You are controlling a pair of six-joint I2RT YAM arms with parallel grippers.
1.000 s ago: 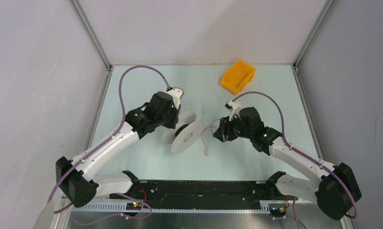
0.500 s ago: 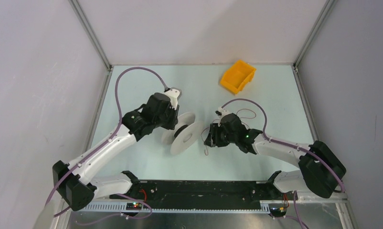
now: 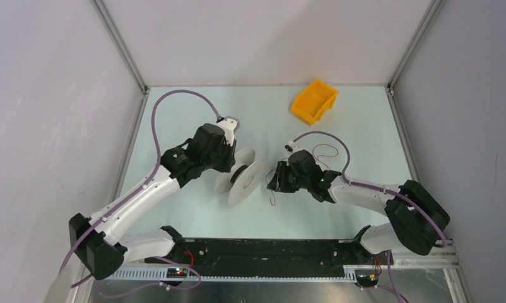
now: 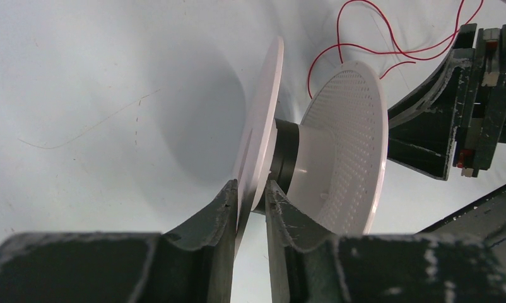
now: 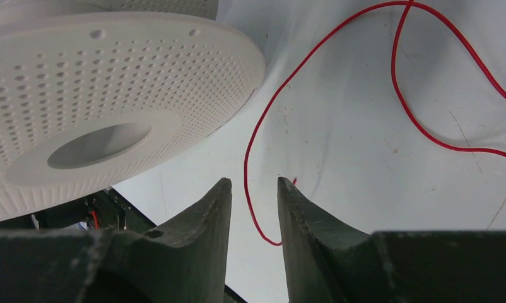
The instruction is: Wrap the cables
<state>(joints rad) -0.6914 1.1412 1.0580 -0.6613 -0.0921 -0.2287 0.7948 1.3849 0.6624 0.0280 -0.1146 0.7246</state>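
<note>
A white spool [image 3: 241, 177] with two flanges and a black hub [image 4: 286, 151] stands on edge mid-table. My left gripper [image 3: 228, 165] is part open around the rim of its plain flange [image 4: 263, 113]; the fingers [image 4: 220, 208] stand on either side of it. The perforated flange [image 4: 354, 132] faces my right gripper [image 3: 273, 183]. The thin red cable [image 5: 258, 126] lies in loose loops on the table right of the spool, also showing in the top view [image 3: 271, 197]. My right gripper [image 5: 255, 184] is open low over the table, one cable strand running between its fingers, unclamped.
A yellow bin [image 3: 314, 100] lies tilted at the back right. Frame posts and walls bound the table on the left, right and back. A black rail [image 3: 263, 249] runs along the near edge between the arm bases.
My right arm has swung left and lower, bringing its gripper close to the spool's perforated flange and over the cable. The left gripper stays at the spool, barely moved.
</note>
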